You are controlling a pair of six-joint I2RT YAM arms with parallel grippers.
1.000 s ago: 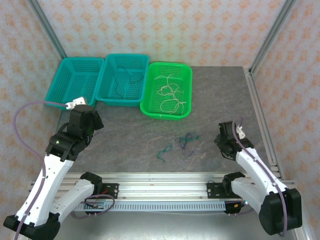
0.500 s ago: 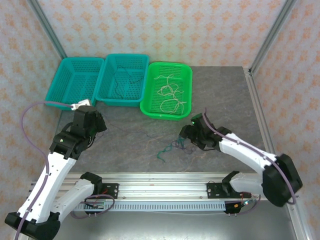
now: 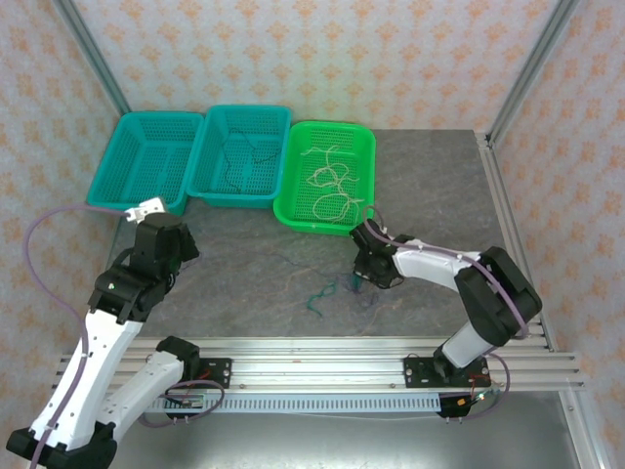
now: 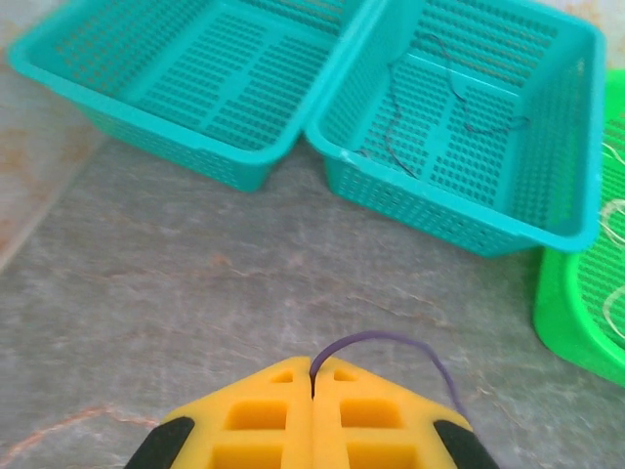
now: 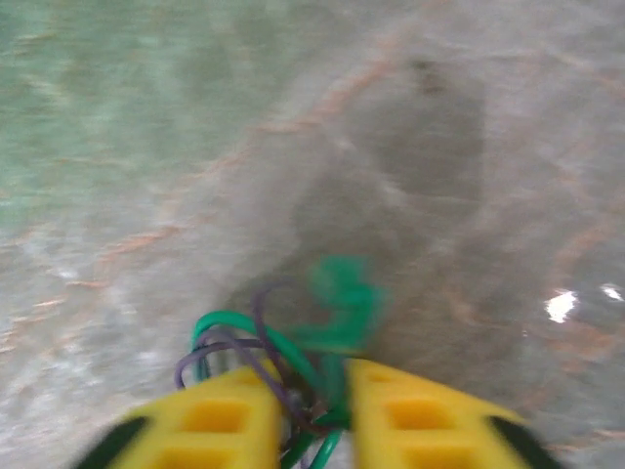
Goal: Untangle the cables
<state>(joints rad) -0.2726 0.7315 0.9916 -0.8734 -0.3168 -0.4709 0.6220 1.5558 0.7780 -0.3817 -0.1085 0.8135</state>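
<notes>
Grey, stone-patterned table (image 3: 430,186) seen from above: along its far edge stand a left teal basket (image 3: 146,156), a middle teal basket (image 3: 266,137) and a green basket (image 3: 322,226). Cream cables (image 3: 332,182) lie looped in the green one, and a dark cable (image 3: 240,156) in the middle teal one. The right arm (image 3: 439,266), drawn back at the table's right edge a second ago, now reaches across, and the right gripper (image 3: 359,276) is down on the tangle (image 3: 350,284) of green and purple strands at mid-table. That tangle looks more bunched than before. A green squiggle (image 3: 317,296) just to its left has not moved. The left arm (image 3: 117,303) has shifted only slightly, its wrist near the teal baskets.

From the left wrist, the left gripper (image 4: 312,379) has its yellow fingers pressed together, pinching a thin purple cable (image 4: 391,339) that arcs off to the right above the table.

From the right wrist, blurred, the fingers (image 5: 410,418) stand only a narrow gap apart, and the green and purple strands of the tangle are caught between them, against the tabletop.
</notes>
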